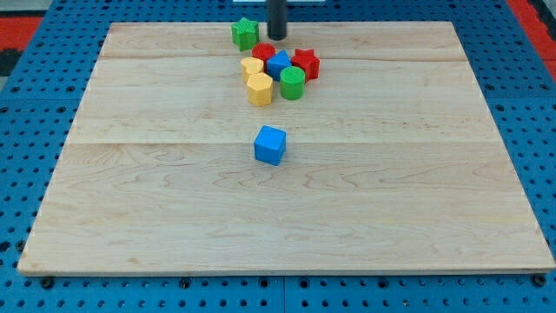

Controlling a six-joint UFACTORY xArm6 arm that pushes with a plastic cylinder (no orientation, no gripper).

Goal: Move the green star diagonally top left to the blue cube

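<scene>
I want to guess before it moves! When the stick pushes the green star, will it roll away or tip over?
Probably neither. The green star sits low and flat on the smooth wooden board, so it should slide. Its points may make it spin a little, since my tip stands just to its right in the view. It looks small, so likely light.

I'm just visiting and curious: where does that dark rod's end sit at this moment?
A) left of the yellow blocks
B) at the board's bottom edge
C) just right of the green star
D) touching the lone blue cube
C: my tip stands just to the view's right of the green star, near the board's top edge, far from the blue cube.
</scene>
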